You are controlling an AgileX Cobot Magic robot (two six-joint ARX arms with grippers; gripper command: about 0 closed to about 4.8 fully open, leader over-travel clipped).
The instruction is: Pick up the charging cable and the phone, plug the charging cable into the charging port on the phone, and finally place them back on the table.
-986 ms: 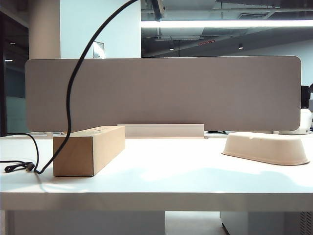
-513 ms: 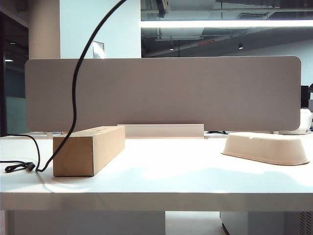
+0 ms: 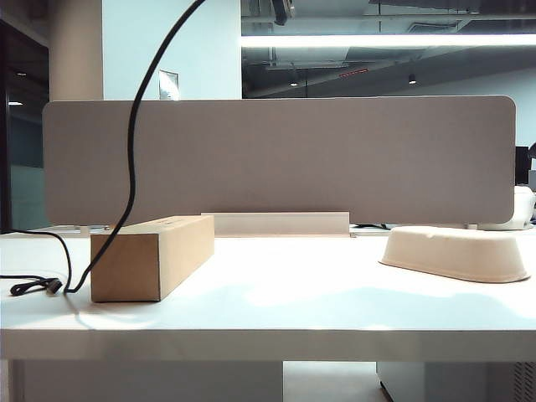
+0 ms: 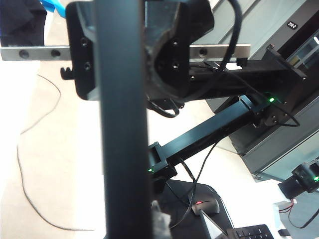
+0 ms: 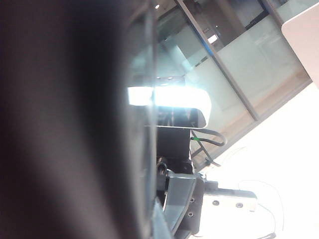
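charging cable (image 3: 128,167): loose end lying on the surface (image 3: 276,293) at far left, then climbing in one long black arc past the box and out of the top of the exterior view. Hauled up there, probably so the plug can meet the port in mid-air.
cardboard box (image 3: 151,255): flat on the surface just right of the cable's low bend, not part of the job.
pulp tray (image 3: 456,253): far right on the surface, well apart from everything else.
left tool (image 5: 185,201): up above the exterior frame, facing the other arm. Jaws closed nearly all the way; can't tell from its own camera what's pinched, though guessing the plug end, given where the cable heads.
right tool (image 4: 164,55): also up high, opposite the left one, closed down tight.
phone (image 5: 172,112): nowhere on the surface. Looks like the glossy dark slab with a rounded corner catching the ceiling light right in front of the right wrist camera, likely clamped there to present its bottom edge.
stage: lining up plug and port, probably; port itself not visible.
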